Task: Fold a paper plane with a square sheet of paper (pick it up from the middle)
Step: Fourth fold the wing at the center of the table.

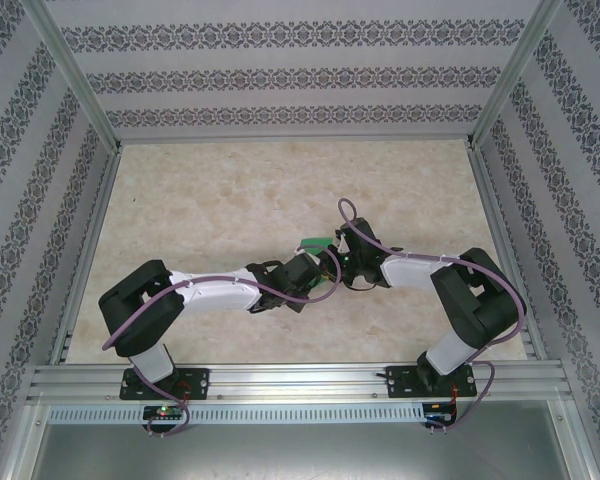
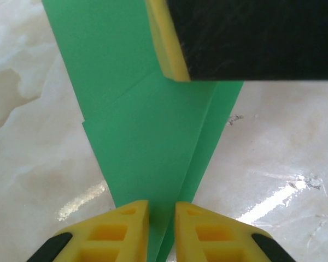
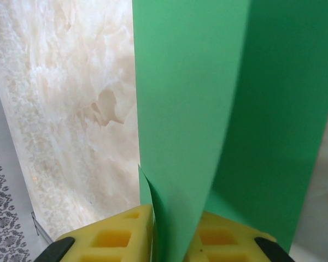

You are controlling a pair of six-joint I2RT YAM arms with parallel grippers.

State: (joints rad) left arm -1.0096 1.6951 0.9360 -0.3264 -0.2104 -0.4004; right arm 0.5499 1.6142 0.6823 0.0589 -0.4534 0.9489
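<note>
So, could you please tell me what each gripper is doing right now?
Left gripper: part open over the folded green paper.
Right gripper: paper between its fingers; grip cannot be told.

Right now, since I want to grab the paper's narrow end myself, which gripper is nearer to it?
Left. The paper tapers down between the fingers of the left gripper; the right gripper sits at its wider part.

Top ext cam: fixed high behind arm bases [image 1: 165, 382], looking down and fwd across marble-look table [image 1: 230, 200], whole workspace, far off. L wrist cam: v. close, looking along own yellow fingers [image 2: 120, 229] onto folded green paper [image 2: 147, 147], tabletop right under. R wrist cam: equally close, past own fingers [image 3: 115, 234]. Shared by all 3: paper, table.
</note>
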